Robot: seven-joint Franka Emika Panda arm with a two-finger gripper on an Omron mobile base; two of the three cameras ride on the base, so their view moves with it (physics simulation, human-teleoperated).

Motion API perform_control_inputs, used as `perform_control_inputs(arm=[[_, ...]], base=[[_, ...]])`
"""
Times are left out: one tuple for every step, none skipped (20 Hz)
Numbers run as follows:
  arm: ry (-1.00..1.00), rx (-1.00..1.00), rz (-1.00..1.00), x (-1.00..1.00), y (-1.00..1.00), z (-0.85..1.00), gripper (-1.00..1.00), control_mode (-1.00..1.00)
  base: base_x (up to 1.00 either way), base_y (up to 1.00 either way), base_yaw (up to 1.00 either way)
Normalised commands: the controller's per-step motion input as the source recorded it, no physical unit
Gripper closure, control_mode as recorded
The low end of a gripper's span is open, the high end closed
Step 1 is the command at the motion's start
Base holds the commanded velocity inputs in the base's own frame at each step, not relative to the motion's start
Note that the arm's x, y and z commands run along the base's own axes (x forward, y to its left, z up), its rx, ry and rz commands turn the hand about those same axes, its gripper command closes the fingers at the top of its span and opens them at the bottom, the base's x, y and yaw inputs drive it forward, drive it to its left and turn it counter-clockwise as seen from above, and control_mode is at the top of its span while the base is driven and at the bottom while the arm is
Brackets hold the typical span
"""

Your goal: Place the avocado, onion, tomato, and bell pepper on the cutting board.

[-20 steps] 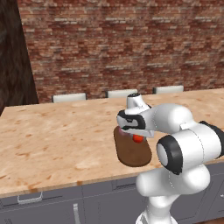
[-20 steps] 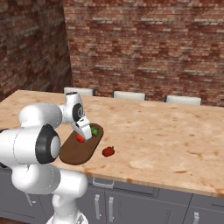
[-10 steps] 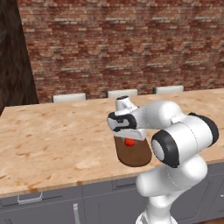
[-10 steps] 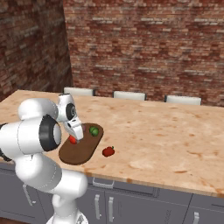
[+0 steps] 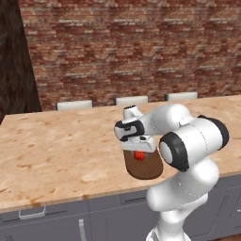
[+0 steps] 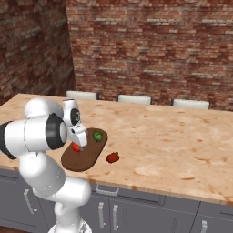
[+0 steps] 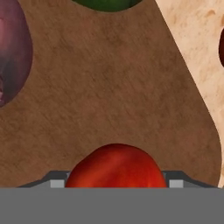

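Board: the cutting board [image 6: 84, 154] lies on the counter [image 6: 173, 150] near its front edge, right in front of the robot.
Tomato: the tomato [image 7: 116, 166] sits low on the board between the tips of the end effector [image 6: 77, 144]; in the right base view it shows as a red ball [image 6: 76, 147] right under the hand.
End effector: it hangs just over the tomato, the fingertips either side of it. I cannot tell whether it grips the tomato or has let go, since the tips barely show.
Avocado: the avocado [image 6: 97, 135] rests on the far end of the board, apart from the tomato.
Onion: the onion [image 7: 11, 52] lies on the board too, seen beside the tomato from the hand camera; the arm hides most of it from the base cameras.
Bell pepper: the bell pepper [image 6: 113, 157] stands on the bare counter, just beside the board's long edge and off it.
Done, by my reckoning: avocado and onion are placed; the tomato is on the board or very nearly so.
Left to do: free the tomato if it is held, then fetch the bell pepper and set it on the board.
Count: one board, one tomato, one avocado, one onion, one bell pepper.
On the board: three. Off it: one.
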Motion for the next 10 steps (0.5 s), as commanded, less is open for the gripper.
perform_control_inputs(arm=[[0.07, 0.0, 0.0, 0.0, 0.0, -0.2, 1.0, -1.0], [0.07, 0.0, 0.0, 0.0, 0.02, -0.19, 1.0, -1.0], [0.05, 0.0, 0.0, 0.0, 0.0, -0.13, 1.0, -1.0], [0.02, 0.01, 0.0, -0.02, 0.0, -0.09, 1.0, -1.0], [0.03, 0.0, 0.0, -0.01, 0.0, -0.12, 1.0, -1.0], [0.05, 0.0, 0.0, -0.03, 0.0, -0.21, 1.0, -1.0], [0.05, 0.0, 0.0, -0.02, 0.11, -0.27, -1.0, -1.0], [0.01, 0.0, 0.0, -0.11, 0.0, -0.21, -1.0, -1.0], [0.0, 0.03, 0.0, -0.11, 0.0, -0.09, -1.0, -1.0], [0.0, 0.05, 0.0, -0.06, 0.0, -0.08, -1.0, -1.0]], base=[[0.0, 0.0, 0.0], [0.0, 0.0, 0.0], [0.0, 0.0, 0.0], [0.0, 0.0, 0.0], [0.0, 0.0, 0.0], [0.0, 0.0, 0.0], [0.0, 0.0, 0.0], [0.0, 0.0, 0.0], [0.0, 0.0, 0.0], [0.0, 0.0, 0.0]])
